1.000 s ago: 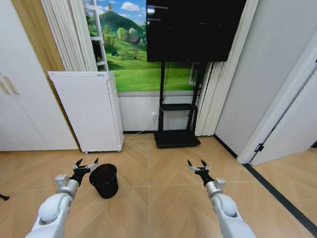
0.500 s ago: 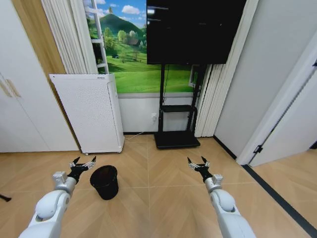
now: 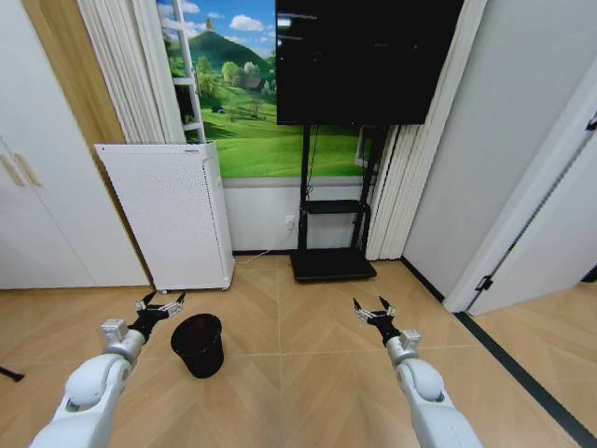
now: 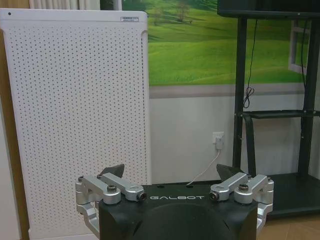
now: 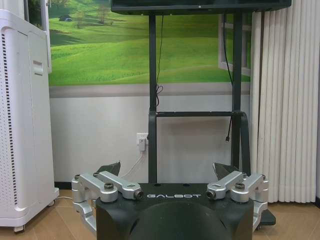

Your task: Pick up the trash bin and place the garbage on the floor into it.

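Herringbone wood floor (image 3: 308, 336), white perforated appliance (image 3: 168, 215), black TV stand (image 3: 332, 205), meadow mural (image 3: 242, 112)

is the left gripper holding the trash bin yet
No, the left gripper is open, just left of the trash bin, which stands on the floor.

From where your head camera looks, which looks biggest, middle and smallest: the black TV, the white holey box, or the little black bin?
1. Black TV, biggest.
2. White holey box.
3. Little black bin, smallest, though it sits nearest the camera.
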{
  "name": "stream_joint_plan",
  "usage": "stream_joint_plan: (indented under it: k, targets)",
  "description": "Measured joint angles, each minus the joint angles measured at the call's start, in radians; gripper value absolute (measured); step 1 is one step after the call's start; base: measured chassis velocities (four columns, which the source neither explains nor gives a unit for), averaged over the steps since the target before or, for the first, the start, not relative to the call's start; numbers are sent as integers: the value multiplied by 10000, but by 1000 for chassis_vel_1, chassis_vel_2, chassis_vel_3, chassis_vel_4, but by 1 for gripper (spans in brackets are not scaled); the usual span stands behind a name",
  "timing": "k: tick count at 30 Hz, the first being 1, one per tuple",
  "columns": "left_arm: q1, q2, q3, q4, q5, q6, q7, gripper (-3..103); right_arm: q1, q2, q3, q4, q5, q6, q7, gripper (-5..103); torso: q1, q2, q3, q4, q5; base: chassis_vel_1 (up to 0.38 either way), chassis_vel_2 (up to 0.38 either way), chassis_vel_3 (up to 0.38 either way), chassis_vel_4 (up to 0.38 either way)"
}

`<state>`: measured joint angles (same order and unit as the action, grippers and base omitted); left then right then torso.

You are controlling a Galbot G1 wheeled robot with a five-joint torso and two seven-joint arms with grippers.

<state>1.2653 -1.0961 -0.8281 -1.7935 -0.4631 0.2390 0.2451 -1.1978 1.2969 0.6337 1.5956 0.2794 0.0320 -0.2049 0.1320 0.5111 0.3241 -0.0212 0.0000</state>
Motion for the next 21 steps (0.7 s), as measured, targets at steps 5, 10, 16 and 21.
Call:
stream_joint_plan:
  k: [5, 10, 16, 21]
  targets:
    - [-62, -41, 14, 47, -23, 4, -61, 100, -18, -1, -14, 6, -6, -22, -11, 100, 89, 222, 134, 0, 0, 0, 0, 0, 0]
    - [-41, -77, 22, 88, -193, 85, -185, 100, 2, -57, -40, 23, 91, -54, -102, 100, 186, 461, 273, 1, 0, 0, 0, 0, 0]
    - [-178, -120, 24, 266, -693, 84, 24, 100, 80, -70, -87, -68, 166, -53, -137, 100, 265, 649, 383, 1, 1, 0, 0, 0, 0]
    - [-324, -227, 90, 514, -1185, 31, 187, 100, 76, -63, -125, -96, 166, -53, -117, 100, 353, 869, 514, 0, 0, 0, 0, 0, 0]
